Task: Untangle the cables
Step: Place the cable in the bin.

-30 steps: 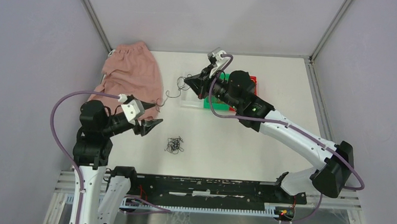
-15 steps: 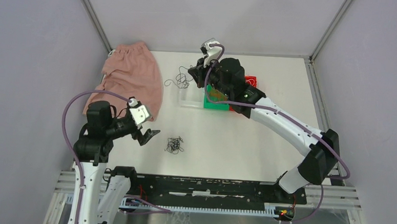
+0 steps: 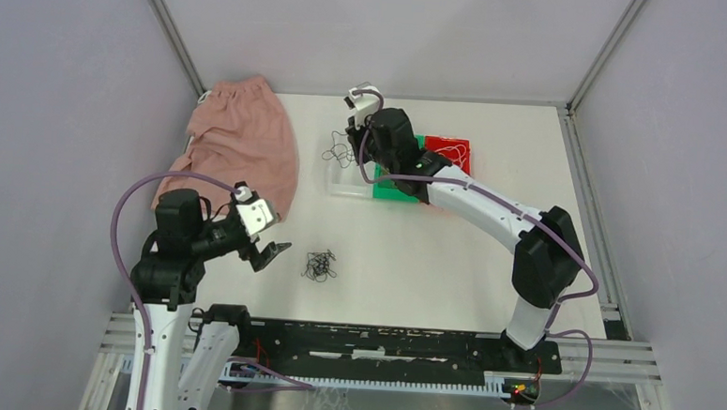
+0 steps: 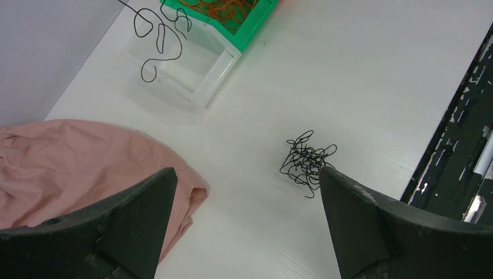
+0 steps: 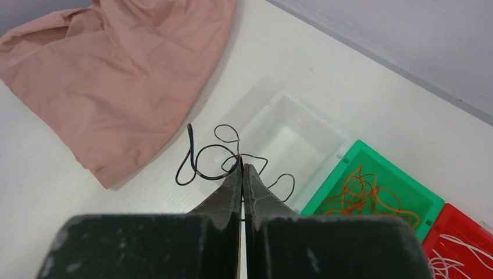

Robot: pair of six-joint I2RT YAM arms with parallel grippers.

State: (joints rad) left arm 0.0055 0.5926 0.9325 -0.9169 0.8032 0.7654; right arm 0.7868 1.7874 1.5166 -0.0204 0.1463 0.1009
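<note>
Left wrist: left jaws spread, black clump (image 4: 307,163) at 3 o'clock, left arm nearer; right jaws pinching strand (image 5: 189,133).

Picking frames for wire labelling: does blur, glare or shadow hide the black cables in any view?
Top external: even light, no glare, loose clump small but distinct. Left wrist: loose clump sharp, barely shadowed. Right wrist: held cable crisp against the pale background.

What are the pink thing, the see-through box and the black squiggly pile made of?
Pink thing: soft matte cloth; it wrinkles and folds. See-through box: probably clear, slightly glossy plastic; the table shows through. Black squiggly pile: thin strands holding their curls, maybe coated wire; I cannot tell.
</note>
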